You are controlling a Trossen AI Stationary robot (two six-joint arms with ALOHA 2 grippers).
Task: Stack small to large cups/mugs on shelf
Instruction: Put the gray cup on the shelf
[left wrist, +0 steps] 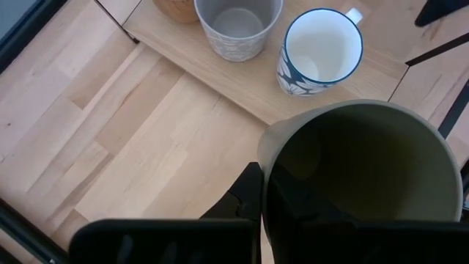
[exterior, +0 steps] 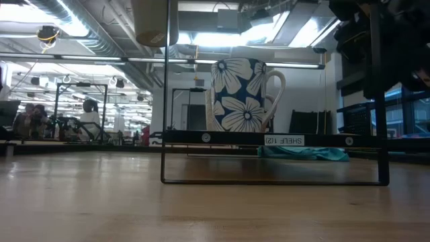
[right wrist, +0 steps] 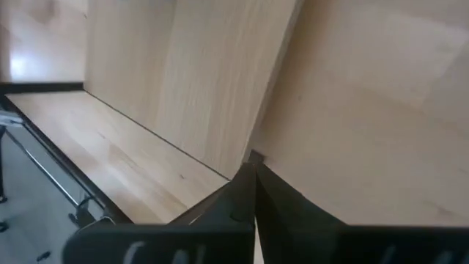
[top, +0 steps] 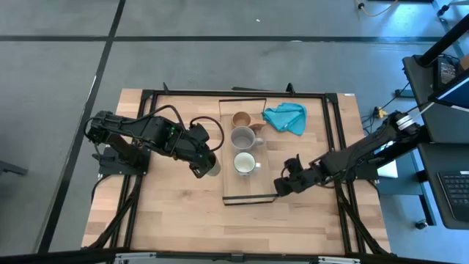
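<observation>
Pale butcher-block tabletop carries the shelf at centre, with the tan wooden cup, grey mug and white-inside mug lined up from twelve toward six. At nine o'clock of that last mug, the left gripper is clamped on the olive cup, largest and last; next, it needs lowering onto the free six o'clock end. The right gripper, closed and empty, is moving at the shelf's four o'clock corner.

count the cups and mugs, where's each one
4: tan cup, grey mug and floral mug in a row on the shelf; olive cup held by the left gripper.
</observation>
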